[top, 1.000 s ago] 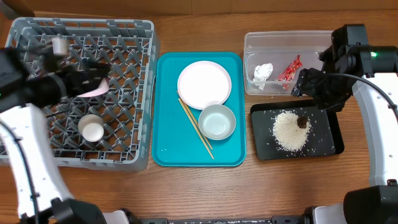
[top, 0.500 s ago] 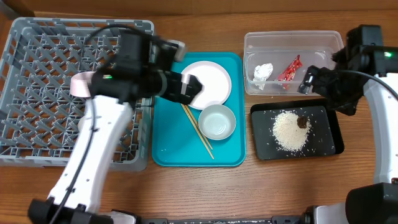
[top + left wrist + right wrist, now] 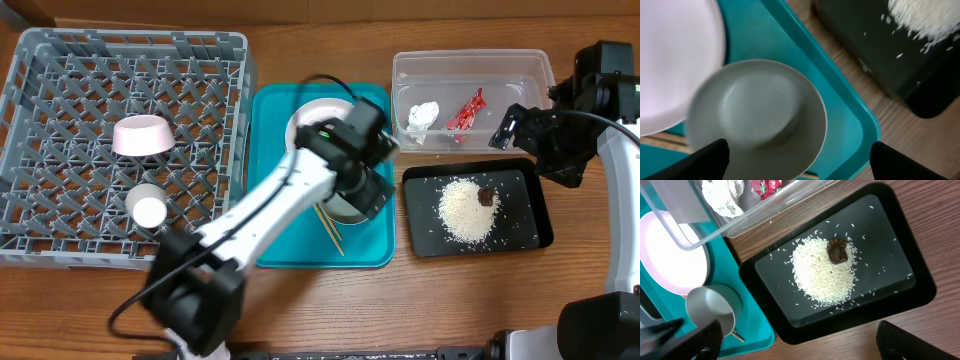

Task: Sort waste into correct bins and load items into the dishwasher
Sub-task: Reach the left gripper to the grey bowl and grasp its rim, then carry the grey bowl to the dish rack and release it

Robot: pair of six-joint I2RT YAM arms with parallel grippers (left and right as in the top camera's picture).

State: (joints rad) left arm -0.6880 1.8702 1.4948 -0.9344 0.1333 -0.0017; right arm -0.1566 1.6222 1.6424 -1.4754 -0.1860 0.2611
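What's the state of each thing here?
Pale pink bowl: in grey plastic rack.
Small white cup: in rack.
Grey-green bowl: upright, empty, on teal tray.
Clear plastic tub: holds white tissue, red wrapper.
Black rectangular tray: holds rice.
Left gripper: open, over bowl.
Right gripper: open.

My left gripper (image 3: 368, 192) hangs over middle of desk (image 3: 100, 300), jaws wide apart. My right gripper (image 3: 508, 128) hovers near right edge, jaws spread.

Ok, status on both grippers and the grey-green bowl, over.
Left gripper open over the round grey-green bowl on the teal plastic tray, no grip. Right gripper open, empty, by the shallow black rectangular tray. Round white plate crowds the bowl's rim.
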